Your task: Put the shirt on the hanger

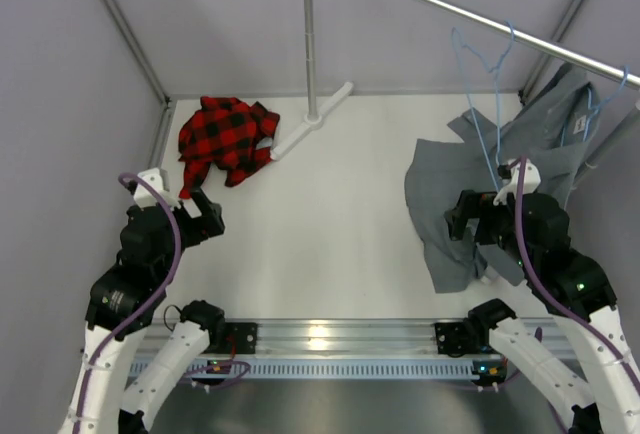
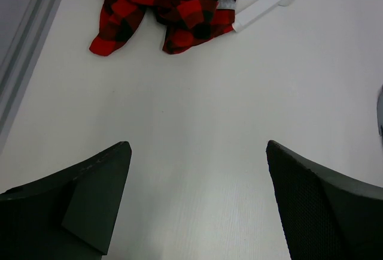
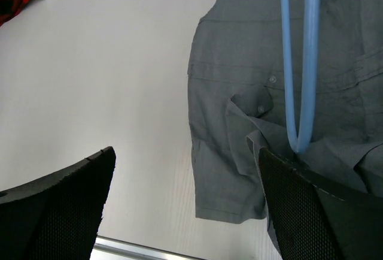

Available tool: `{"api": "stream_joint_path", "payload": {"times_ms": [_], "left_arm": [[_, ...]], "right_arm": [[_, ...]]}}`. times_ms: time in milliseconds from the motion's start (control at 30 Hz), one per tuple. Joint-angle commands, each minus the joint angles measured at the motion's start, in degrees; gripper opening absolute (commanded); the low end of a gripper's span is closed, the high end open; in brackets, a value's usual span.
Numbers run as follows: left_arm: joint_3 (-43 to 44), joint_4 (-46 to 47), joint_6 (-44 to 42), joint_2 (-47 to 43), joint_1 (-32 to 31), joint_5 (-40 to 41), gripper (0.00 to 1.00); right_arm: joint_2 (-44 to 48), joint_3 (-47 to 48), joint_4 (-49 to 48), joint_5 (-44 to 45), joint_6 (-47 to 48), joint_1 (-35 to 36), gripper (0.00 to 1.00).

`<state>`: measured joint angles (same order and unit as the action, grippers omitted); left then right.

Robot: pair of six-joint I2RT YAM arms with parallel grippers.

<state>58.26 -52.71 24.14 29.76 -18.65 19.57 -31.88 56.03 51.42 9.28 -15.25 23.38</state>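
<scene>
The red-and-black plaid shirt [image 1: 228, 137] lies crumpled on the white table at the back left, and shows at the top of the left wrist view [image 2: 167, 2]. The thin light-blue hanger [image 1: 490, 84] hangs bare from the metal rod, its lower end just above my right gripper [image 1: 470, 219]. In the right wrist view the hanger [image 3: 299, 62] ends close by my right finger; I cannot tell if they touch. My right gripper [image 3: 185, 152] is open and empty. My left gripper [image 1: 200, 209] is open and empty, a little in front of the shirt [image 2: 197, 152].
A large grey garment [image 1: 480, 184] drapes from a second blue hanger [image 1: 590, 104] at the right and spreads onto the table [image 3: 239, 92]. The rack's pole and white foot [image 1: 312, 104] stand at the back centre. Grey walls close in left and right. A metal rail [image 1: 330, 339] runs along the near edge.
</scene>
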Motion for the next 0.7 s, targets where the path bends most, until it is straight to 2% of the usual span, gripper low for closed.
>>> {"api": "stream_joint_path", "payload": {"times_ms": [0, 200, 300, 400, 500, 567, 600, 667], "left_arm": [[-0.51, 2.87, 0.73, -0.05, -0.15, 1.52, 0.98], [-1.74, 2.96, 5.38, 2.05, -0.15, 5.82, 0.98], [-2.10, 7.42, 8.11, 6.44, -0.15, 4.70, 0.98], [-0.17, 10.85, 14.00, 18.72, -0.07, 6.52, 0.98], [2.02, 17.87, 11.12, 34.54, 2.73, 8.29, 0.98], [2.91, 23.41, 6.38, 43.49, 7.90, 0.17, 0.98], [3.78, 29.01, 0.61, 45.63, 9.76, -11.37, 0.98], [4.14, 33.44, -5.65, 50.47, 9.69, -14.11, 0.98]], "right_arm": [[-0.20, 2.07, -3.25, 1.00, -0.84, 0.00, 1.00], [-0.20, 1.63, -4.66, -0.92, -1.19, 0.00, 0.99], [-0.03, 0.49, -7.72, -4.43, -2.42, 0.00, 0.99], [0.06, -1.97, -12.98, -8.83, -4.34, 0.00, 0.99], [-0.46, -4.61, -17.91, -13.31, -6.19, 0.09, 0.99], [-1.34, -6.02, -19.33, -14.63, -6.64, 0.00, 0.99], [-1.69, -6.46, -20.21, -15.42, -6.81, 0.00, 1.00], [-2.48, -7.07, -21.27, -16.13, -6.99, 0.09, 0.99]]}}
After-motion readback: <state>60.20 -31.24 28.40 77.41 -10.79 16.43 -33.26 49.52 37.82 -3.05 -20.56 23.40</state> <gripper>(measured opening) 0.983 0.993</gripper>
